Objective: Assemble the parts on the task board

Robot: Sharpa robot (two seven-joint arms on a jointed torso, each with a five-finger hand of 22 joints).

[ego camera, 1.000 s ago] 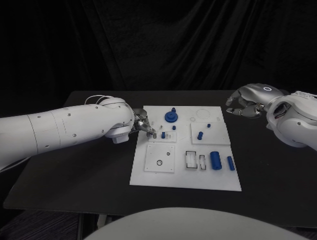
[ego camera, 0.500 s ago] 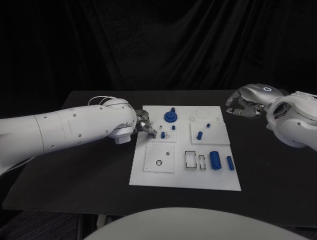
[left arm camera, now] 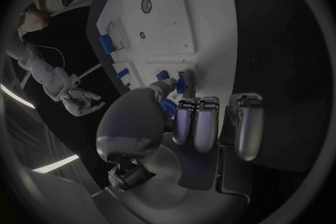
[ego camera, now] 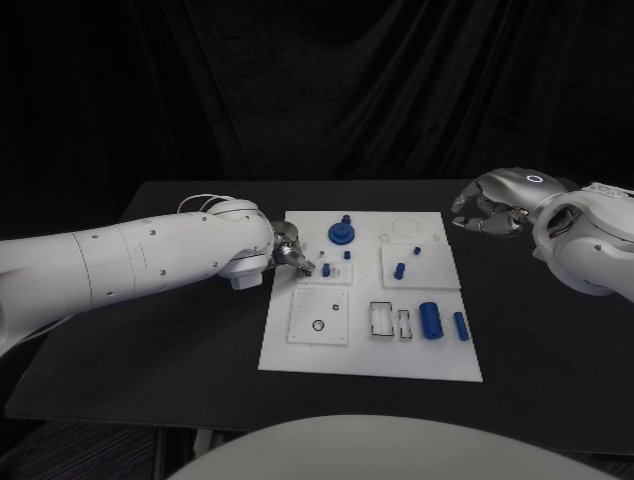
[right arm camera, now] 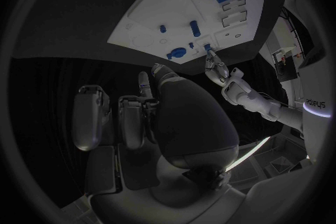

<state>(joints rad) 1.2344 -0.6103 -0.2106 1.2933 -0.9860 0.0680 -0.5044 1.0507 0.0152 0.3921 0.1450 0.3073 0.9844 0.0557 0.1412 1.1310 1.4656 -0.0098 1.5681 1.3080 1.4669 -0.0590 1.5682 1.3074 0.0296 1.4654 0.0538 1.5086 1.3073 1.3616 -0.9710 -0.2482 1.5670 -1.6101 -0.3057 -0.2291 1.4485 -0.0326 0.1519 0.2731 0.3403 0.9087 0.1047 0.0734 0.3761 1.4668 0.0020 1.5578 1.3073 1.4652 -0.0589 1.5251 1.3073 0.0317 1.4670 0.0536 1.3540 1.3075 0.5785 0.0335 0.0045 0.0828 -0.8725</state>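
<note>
The white task board (ego camera: pixel 404 360) lies mid-table. My left hand (ego camera: pixel 288 250) reaches over its left edge; in the left wrist view its thumb and a fingertip pinch a small blue peg (left arm camera: pixel 180 83) at the small square plate (ego camera: pixel 332 278), the other fingers (left arm camera: pixel 206 123) curled. Another peg (ego camera: pixel 326 269) stands upright on that plate. A blue gear (ego camera: pixel 343 235) sits behind it, another peg (ego camera: pixel 401 268) to its right. My right hand (ego camera: pixel 490 212) hovers off the board's far right corner, fingers curled in on nothing.
A thick blue cylinder (ego camera: pixel 431 320) and a thin blue pin (ego camera: pixel 461 326) lie at the board's near right, beside two rectangular slots (ego camera: pixel 384 319). A square plate with a ring hole (ego camera: pixel 319 325) sits near left. Black table (ego camera: pixel 144 350) surrounds the board.
My left hand has crept slightly farther over the board's left edge toward the peg. The right hand has stayed where it was.
</note>
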